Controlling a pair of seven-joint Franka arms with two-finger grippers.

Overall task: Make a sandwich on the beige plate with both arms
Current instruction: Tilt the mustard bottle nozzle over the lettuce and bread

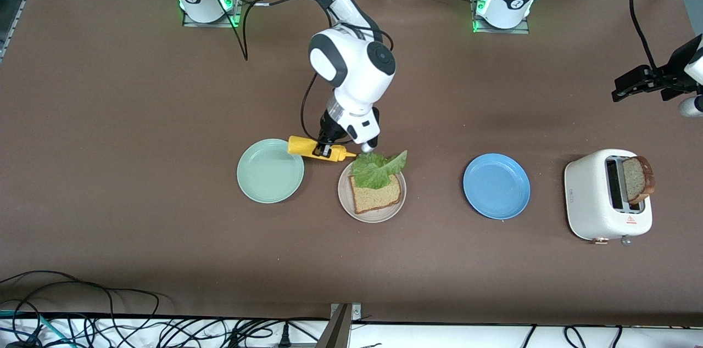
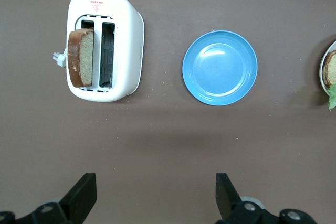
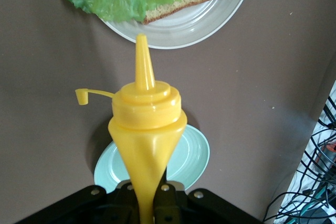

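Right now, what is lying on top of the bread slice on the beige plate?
A lettuce leaf lies on the bread, covering the part toward the robots. The rest is bare. What is under the leaf cannot be seen.

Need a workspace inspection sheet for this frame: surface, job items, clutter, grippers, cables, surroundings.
Surface: brown table, nothing spilled seen.
Job's things: beige plate holds one bread slice with lettuce leaf on top; second bread slice stands in the white toaster.
Clutter: mint-green plate, blue plate, both bare.
Grippers: right gripper shut on yellow squeeze bottle, cap off, nozzle toward the lettuce; left gripper open, waiting above the table by the toaster.
Cables: loose bundle along the table edge nearest the front camera.
Surroundings: white robot arm bases at the far table edge, metal frame parts by the corners.
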